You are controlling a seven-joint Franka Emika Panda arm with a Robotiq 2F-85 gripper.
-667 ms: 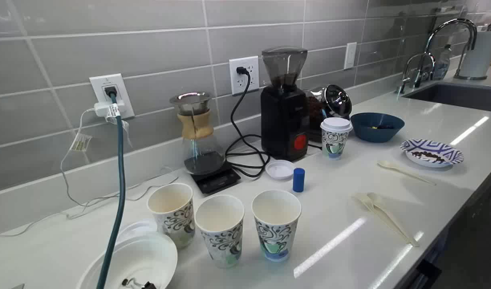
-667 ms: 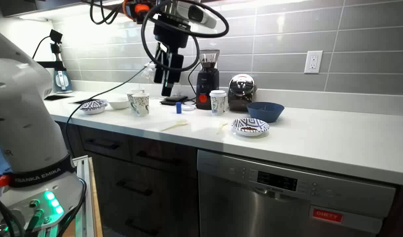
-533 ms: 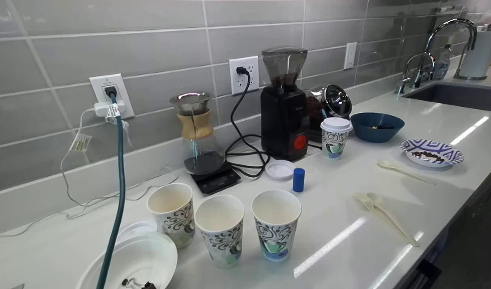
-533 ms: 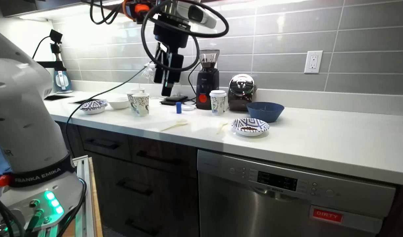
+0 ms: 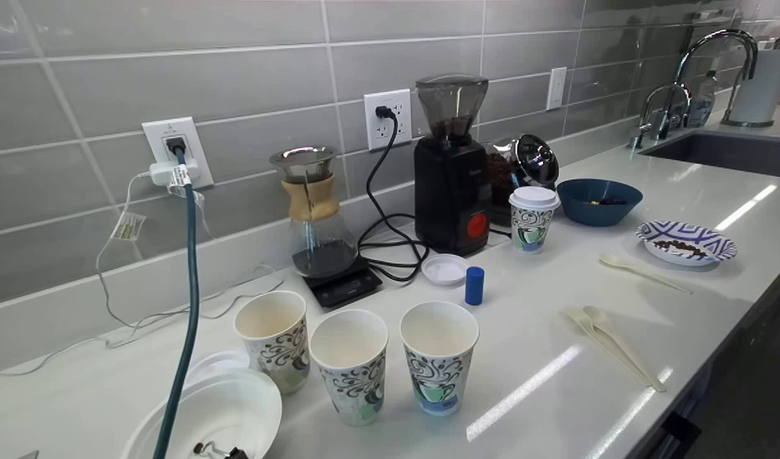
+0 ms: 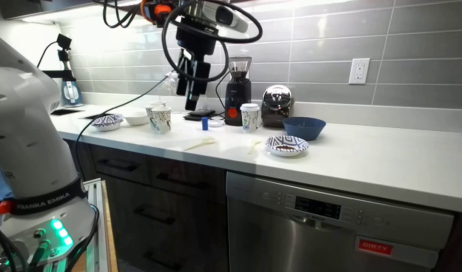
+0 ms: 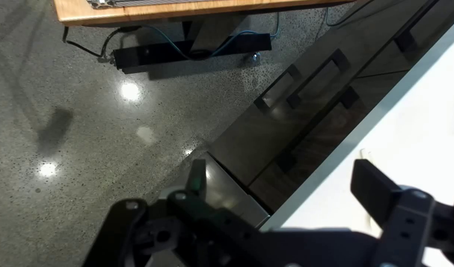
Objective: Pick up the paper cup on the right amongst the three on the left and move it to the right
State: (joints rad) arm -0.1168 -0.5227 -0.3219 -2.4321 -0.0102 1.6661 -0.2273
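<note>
The paper cup (image 5: 439, 376) with the teal-blue print stands upright on the counter in an exterior view, rightmost of the three. The dark-speckled cup (image 5: 352, 382) stands just left of it, and the pale-dotted cup (image 5: 276, 350) stands further left and back. In an exterior view the cups overlap, with a front cup (image 6: 162, 120) partly hiding another behind it. My gripper (image 6: 190, 95) hangs above the counter, higher than the cups and to their right in that view. In the wrist view my gripper (image 7: 280, 178) is open and empty over the counter edge; no cup shows there.
A blue cylinder (image 5: 474, 285), a white lid (image 5: 445, 269) and a coffee grinder (image 5: 452, 191) stand behind the cups. A lidded cup (image 5: 531, 223), blue bowl (image 5: 599, 210), patterned bowl (image 5: 689, 255) and pale utensils (image 5: 613, 344) lie to the right. A white bowl (image 5: 237, 401) is left.
</note>
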